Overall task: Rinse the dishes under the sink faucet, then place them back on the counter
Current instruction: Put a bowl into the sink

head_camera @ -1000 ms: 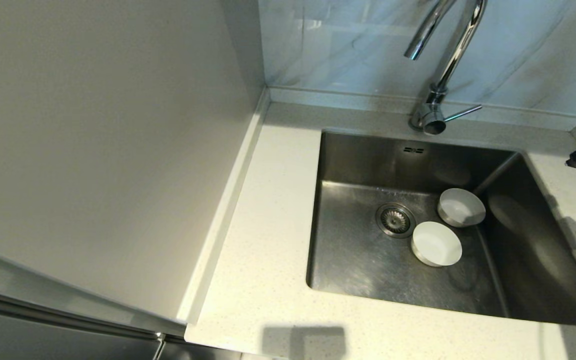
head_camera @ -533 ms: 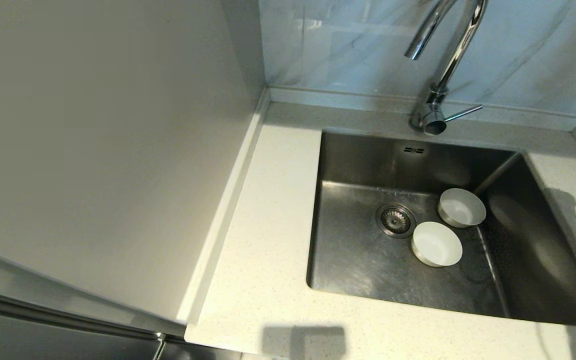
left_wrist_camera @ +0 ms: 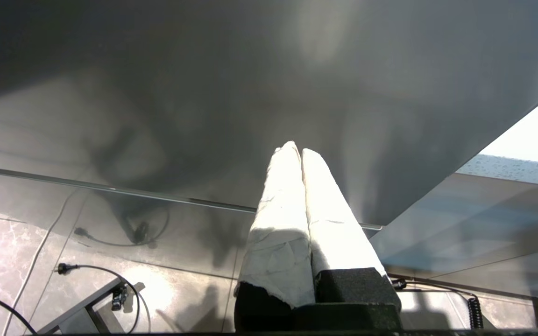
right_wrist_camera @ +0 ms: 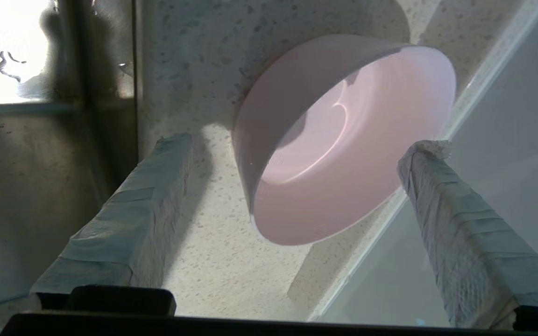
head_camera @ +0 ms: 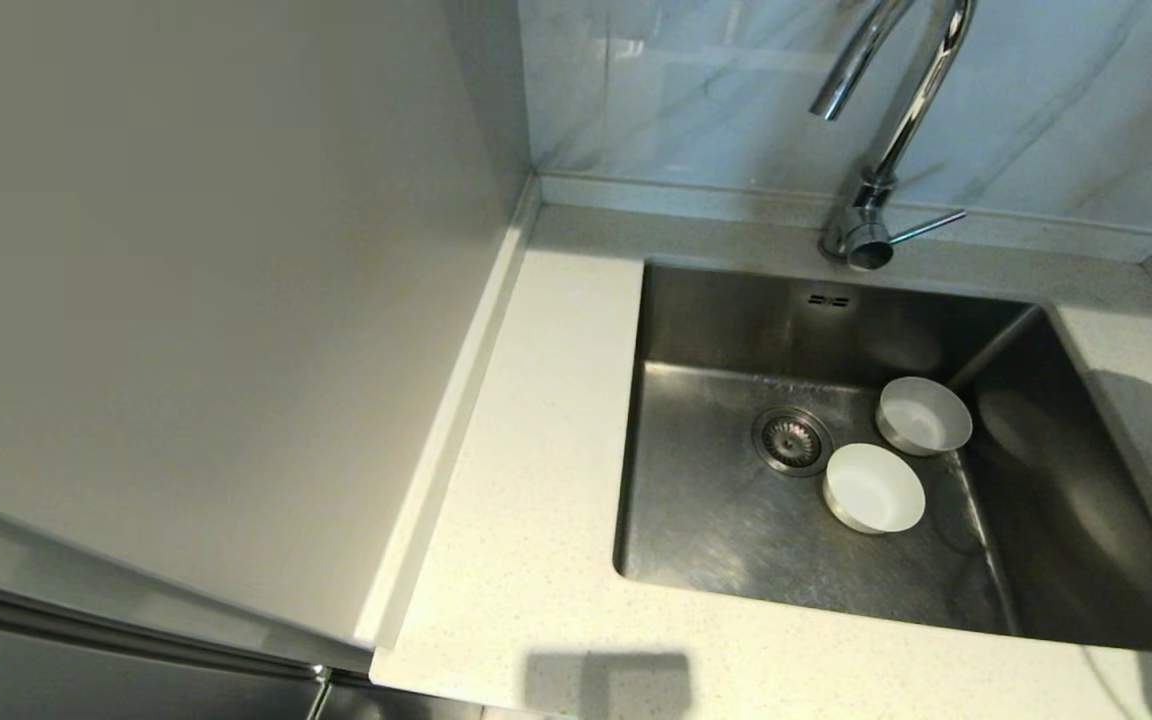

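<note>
Pink bowl (right_wrist_camera: pixel 339 149) seen on counter (right_wrist_camera: pixel 213 261) beside sink (right_wrist_camera: pixel 26 177), between spread fingers of right gripper (right_wrist_camera: pixel 297 144), untouched. Left gripper (left_wrist_camera: pixel 297 151) parked, fingers pressed together.

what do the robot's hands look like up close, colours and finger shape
The left hand has two long tapering fingers wrapped in crinkled white tape, set in a black base. The right hand has blockier, square-ended fingers bound in greyish-white tape bands, also on a black mount. No markings show.
</note>
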`<state>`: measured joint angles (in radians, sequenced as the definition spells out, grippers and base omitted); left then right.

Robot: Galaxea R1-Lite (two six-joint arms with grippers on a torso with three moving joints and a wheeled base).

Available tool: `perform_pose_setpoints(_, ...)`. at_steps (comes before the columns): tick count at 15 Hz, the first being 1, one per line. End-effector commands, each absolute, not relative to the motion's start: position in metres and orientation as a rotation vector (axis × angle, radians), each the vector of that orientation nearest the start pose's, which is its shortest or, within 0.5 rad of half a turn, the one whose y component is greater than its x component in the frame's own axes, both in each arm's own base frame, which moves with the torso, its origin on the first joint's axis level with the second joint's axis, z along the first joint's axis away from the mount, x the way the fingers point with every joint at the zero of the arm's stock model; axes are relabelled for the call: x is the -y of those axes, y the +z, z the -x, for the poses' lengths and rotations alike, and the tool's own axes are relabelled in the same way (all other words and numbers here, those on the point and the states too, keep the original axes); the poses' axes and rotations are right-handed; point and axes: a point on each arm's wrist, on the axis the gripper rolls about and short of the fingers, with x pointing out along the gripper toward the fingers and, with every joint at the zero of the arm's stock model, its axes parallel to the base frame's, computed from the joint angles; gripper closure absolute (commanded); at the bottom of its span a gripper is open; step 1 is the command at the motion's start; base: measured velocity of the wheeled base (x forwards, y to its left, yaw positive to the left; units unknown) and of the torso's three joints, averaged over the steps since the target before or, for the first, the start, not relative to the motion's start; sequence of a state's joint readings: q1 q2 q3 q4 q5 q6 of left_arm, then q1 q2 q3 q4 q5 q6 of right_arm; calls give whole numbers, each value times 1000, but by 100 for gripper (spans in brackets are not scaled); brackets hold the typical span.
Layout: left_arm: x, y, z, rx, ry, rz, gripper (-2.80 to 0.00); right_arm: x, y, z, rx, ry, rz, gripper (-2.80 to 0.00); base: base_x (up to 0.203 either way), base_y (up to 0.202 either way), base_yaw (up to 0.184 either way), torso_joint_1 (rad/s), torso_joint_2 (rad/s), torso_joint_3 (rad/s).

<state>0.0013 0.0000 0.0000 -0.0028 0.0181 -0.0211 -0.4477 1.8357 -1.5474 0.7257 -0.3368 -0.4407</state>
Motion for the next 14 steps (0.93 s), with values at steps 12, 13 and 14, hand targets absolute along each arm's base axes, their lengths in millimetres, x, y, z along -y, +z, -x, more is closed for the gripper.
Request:
perform_pose_setpoints(12, 0, 76, 23, 6, 20, 22, 0, 150, 217, -286, -1213, -467, 311, 0, 0, 0, 0, 0, 0, 0)
perform_pose_setpoints(13, 0, 76, 23, 6, 20, 22, 0, 150, 216, -286, -1214, -467, 310, 0, 0, 0, 0, 0, 0, 0)
perform_pose_setpoints(14, 0, 76, 23, 6, 20, 22, 0, 150, 216, -285, -1214, -465, 308, 0, 0, 0, 0, 0, 0, 0)
